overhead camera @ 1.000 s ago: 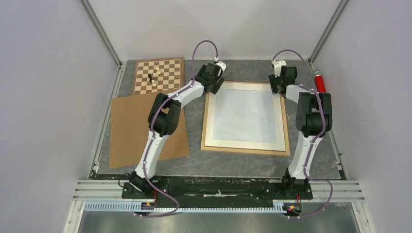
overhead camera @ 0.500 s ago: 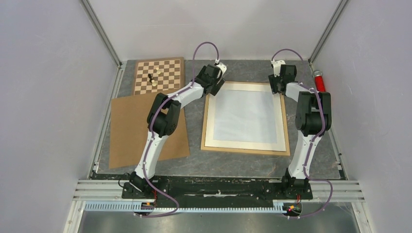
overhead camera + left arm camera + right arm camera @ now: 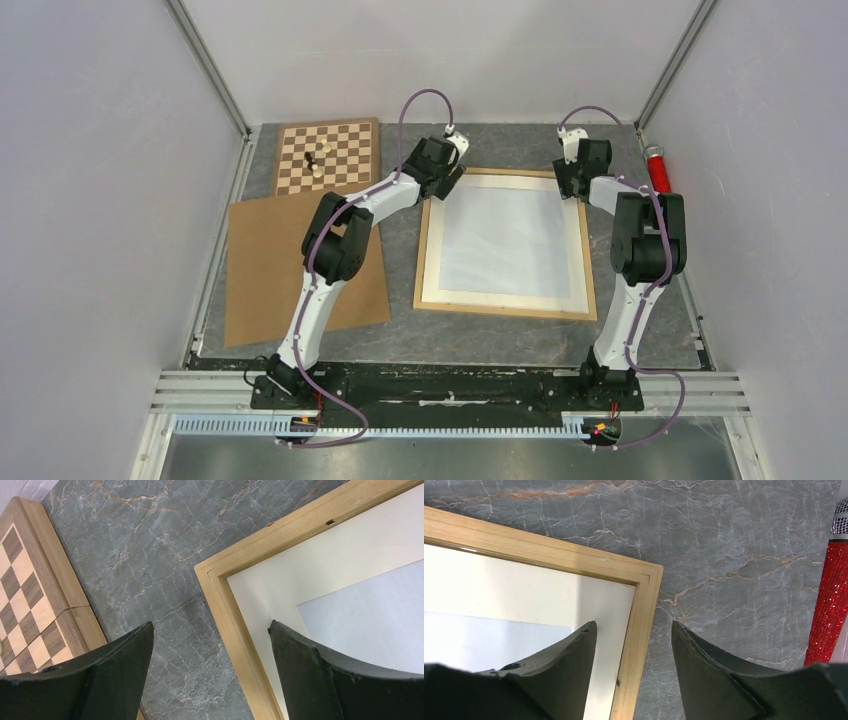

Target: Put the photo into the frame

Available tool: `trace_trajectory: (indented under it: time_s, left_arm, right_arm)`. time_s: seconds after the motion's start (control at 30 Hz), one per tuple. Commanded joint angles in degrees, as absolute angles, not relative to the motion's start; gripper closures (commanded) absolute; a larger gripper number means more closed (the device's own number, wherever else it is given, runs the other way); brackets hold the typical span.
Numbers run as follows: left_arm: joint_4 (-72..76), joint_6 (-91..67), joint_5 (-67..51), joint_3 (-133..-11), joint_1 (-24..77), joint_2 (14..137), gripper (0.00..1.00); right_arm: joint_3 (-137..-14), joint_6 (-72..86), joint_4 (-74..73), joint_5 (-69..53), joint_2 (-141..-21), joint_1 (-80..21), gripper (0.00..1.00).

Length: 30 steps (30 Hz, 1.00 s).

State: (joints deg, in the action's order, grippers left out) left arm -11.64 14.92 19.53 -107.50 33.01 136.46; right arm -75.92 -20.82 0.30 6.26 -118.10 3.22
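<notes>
From above, the frame point(image 3: 421, 255) lies flat on the table right of centre, nearly square, its rails running with the table's edges. Inside it sit one white mat point(image 3: 505, 296) and one pale sheet point(image 3: 508, 240). No printed photo shows anywhere, and whether that sheet is its back I cannot tell. The left gripper point(image 3: 445, 178) is at the frame's far-left corner and the right gripper point(image 3: 566, 183) at its far-right corner, so neither arm is nearer, and the sheet lies inward and nearward from both. Also here are one brown board point(image 3: 265, 260), one chessboard point(image 3: 345, 150) with a few pieces, and one red cylinder point(image 3: 657, 168). In the left wrist view the left gripper point(image 3: 211, 626) gapes wide and holds nothing, one finger over the bare table and the other over the mat, with the frame's point(image 3: 280, 535) left rail running between them. In the right wrist view the right gripper point(image 3: 634, 625) stands about half apart, also empty, astride the right rail point(image 3: 641, 630) just short of the corner. Any grip would likely be across a rail.
</notes>
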Motion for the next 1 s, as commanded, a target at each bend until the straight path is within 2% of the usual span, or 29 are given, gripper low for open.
trace_trajectory:
  time_s: [0.0, 0.2, 0.33, 0.63, 0.8, 0.97]
  left_arm:
    - [-15.7, 17.2, 21.1, -109.4, 33.6, 136.2, 0.08]
    - [-16.1, 16.7, 22.2, -111.0, 33.4, 136.8, 0.08]
    - [-16.4, 15.8, 22.1, -112.4, 33.3, 136.9, 0.07]
    - [-17.6, 12.8, 19.4, -112.8, 32.7, 132.8, 0.05]
    - [-19.7, 11.8, 15.5, -107.9, 32.5, 126.9, 0.05]
    - [-23.7, 12.5, 9.5, -97.0, 32.5, 117.5, 0.04]
  right_arm:
    - [-76.0, -21.1, -4.9, 5.1, -117.6, 3.4, 0.39]
    - [-76.6, -20.3, -3.5, 4.0, -116.0, 3.4, 0.35]
    - [-75.8, -19.7, -2.5, 2.5, -113.4, 3.4, 0.27]
    - [-71.6, -18.9, -2.0, -4.0, -104.0, 3.4, 0.22]
    - [-65.1, -22.1, -4.1, -7.9, -96.2, 3.4, 0.22]
    - [-56.0, -29.7, -9.2, -8.1, -88.2, 3.4, 0.22]
